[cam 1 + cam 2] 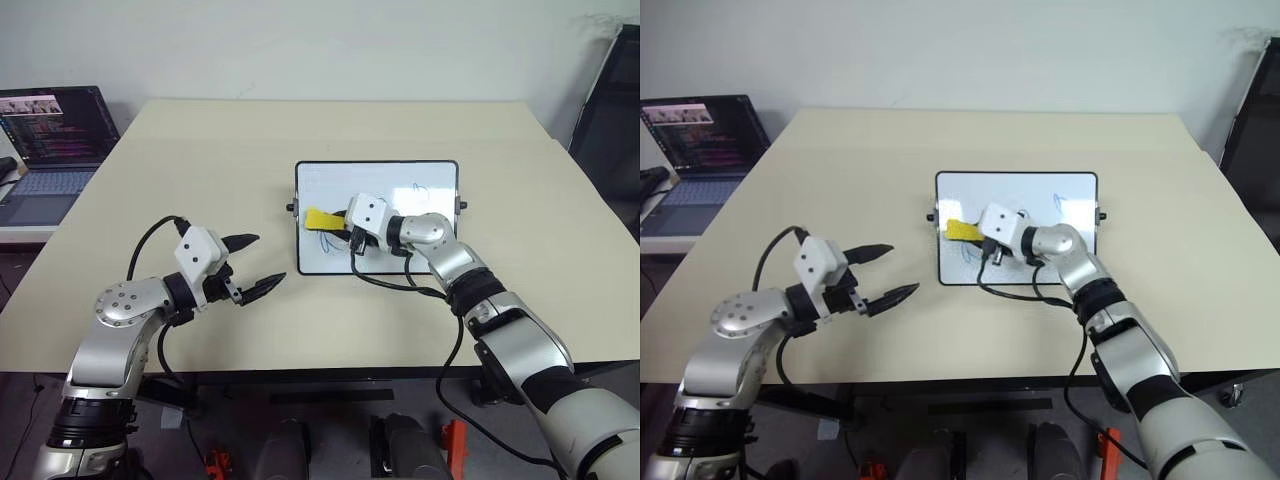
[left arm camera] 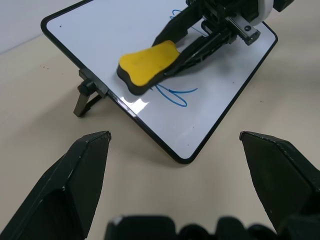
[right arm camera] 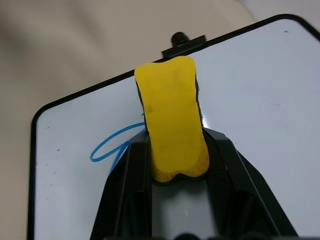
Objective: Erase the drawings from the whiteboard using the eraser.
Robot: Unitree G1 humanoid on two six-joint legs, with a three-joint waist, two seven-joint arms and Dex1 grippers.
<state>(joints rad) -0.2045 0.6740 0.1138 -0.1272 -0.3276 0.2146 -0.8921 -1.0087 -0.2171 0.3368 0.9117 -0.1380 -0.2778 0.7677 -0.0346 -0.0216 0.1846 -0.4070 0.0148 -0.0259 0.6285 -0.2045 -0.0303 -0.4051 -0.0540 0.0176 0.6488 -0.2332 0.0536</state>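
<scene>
The right gripper (image 3: 172, 165) pinches the yellow eraser (image 3: 172, 120) between its two black fingers, gripping the block by its long sides with the yellow face up and the dark pad facing down. The eraser sits over the left part of the whiteboard (image 1: 420, 175), near the black knob on that short side. A blue loop drawing (image 2: 175, 95) lies on the board just beside the eraser, partly under the gripper, and another blue scribble (image 1: 1058, 205) sits toward the board's right side. The whiteboard stands propped up near the middle of the beige table (image 1: 200, 160). The left gripper (image 1: 250, 265) hovers above the table to the board's left, fingers spread wide and empty. A laptop (image 1: 50, 140) stands off the table's left edge.
</scene>
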